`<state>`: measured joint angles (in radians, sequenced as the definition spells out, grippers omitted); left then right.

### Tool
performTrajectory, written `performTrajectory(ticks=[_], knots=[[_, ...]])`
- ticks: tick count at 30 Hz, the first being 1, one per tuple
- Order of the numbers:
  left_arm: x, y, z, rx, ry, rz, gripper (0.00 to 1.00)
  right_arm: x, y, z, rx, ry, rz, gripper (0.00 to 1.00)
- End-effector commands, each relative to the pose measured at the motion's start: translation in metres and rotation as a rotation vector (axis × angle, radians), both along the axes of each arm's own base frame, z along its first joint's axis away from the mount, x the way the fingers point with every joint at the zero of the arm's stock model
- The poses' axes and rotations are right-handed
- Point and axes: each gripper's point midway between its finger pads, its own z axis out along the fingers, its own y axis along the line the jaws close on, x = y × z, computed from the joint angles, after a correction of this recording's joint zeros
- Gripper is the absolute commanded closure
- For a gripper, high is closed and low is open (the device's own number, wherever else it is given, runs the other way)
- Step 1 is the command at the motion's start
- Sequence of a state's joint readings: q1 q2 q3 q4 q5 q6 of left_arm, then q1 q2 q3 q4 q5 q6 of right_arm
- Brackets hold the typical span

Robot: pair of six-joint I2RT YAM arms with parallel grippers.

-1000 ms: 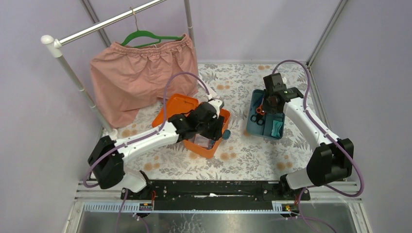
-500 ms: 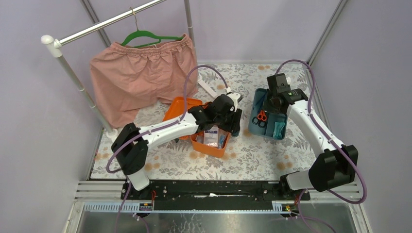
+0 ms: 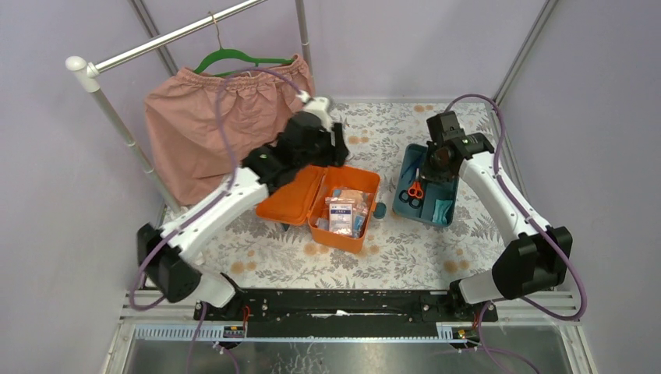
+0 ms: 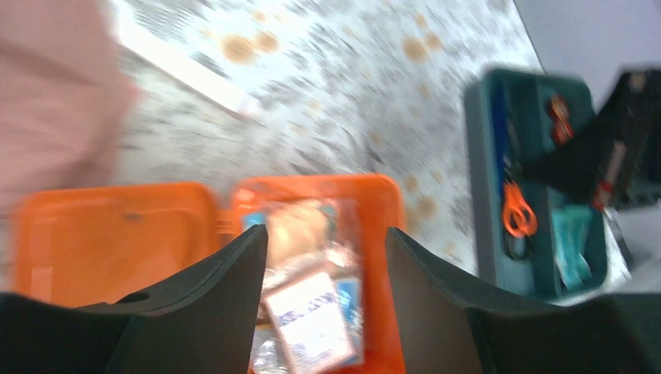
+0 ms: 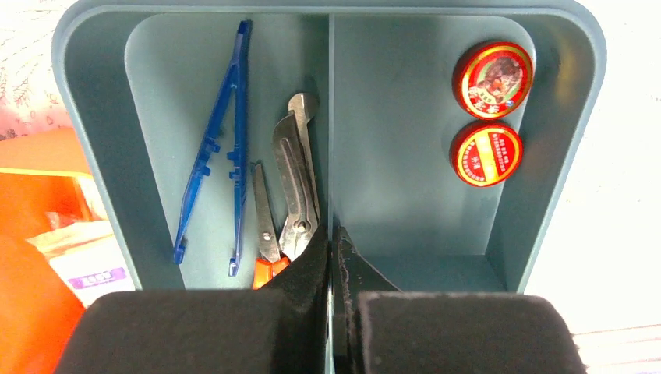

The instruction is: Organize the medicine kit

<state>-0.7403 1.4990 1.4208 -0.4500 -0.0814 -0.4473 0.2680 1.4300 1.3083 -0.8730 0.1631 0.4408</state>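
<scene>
The top view takes in the whole table (image 3: 405, 257). The orange box (image 3: 366, 226) of the medicine kit sits open near the middle, its lid (image 3: 290, 196) lying flat to the left and clear packets (image 3: 344, 210) piled inside. The dark teal insert tray (image 3: 405, 204) is held up in the air just to the right of the box, apart from it. At the back left a pink garment (image 3: 218, 132) hangs from a green hanger (image 3: 234, 58) on a rail (image 3: 179, 35).

The left wrist view, blurred, looks down on the box from the near side. The left end effector (image 4: 326, 231) hangs above the box with its fingers spread and nothing between them, which the top view is too coarse to show. This view also catches a white strip (image 4: 187, 66) lying on the table beyond the box, a thing that the left arm covers in the top view.

The right wrist view gives the tray's far part in detail. One compartment holds blue tweezers (image 5: 210, 148) and scissors (image 5: 292, 179) with orange handles; the neighbouring one holds two round red tins (image 5: 493, 79), one beside the other. From above, the orange handles, black handles and a teal packet (image 3: 443, 209) in the near compartment can be made out. The right end effector (image 5: 334, 241) is closed on the dividing wall, gripping it.
</scene>
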Motion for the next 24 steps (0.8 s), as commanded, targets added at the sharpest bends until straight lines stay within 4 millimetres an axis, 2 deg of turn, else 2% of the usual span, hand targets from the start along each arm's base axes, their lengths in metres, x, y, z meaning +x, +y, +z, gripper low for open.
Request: performTrajectory(ticks=[1, 5, 9, 13, 15, 19, 24], knots=[[0.004, 0.071, 0.021, 0.100, -0.091, 0.153, 0.33, -0.004, 0.030, 0.020, 0.060, 0.010, -0.006, 1.00], [0.005, 0.116, 0.028, 0.159, -0.146, 0.265, 0.31, -0.006, 0.066, 0.031, 0.058, 0.025, 0.031, 1.00], [0.003, 0.145, 0.027, 0.176, -0.160, 0.360, 0.27, -0.006, 0.098, 0.038, 0.045, 0.043, 0.060, 1.00], [-0.002, 0.155, 0.018, 0.156, -0.161, 0.406, 0.10, -0.008, 0.130, 0.037, 0.009, 0.062, 0.093, 1.00], [-0.005, 0.160, 0.016, 0.153, -0.162, 0.430, 0.05, -0.010, 0.148, 0.037, 0.001, 0.054, 0.109, 1.00], [-0.010, 0.173, 0.023, 0.124, -0.182, 0.486, 0.02, -0.017, 0.179, 0.034, 0.001, 0.042, 0.133, 1.00], [-0.019, 0.184, 0.035, 0.080, -0.216, 0.526, 0.01, -0.022, 0.203, 0.030, -0.002, 0.027, 0.127, 1.00]])
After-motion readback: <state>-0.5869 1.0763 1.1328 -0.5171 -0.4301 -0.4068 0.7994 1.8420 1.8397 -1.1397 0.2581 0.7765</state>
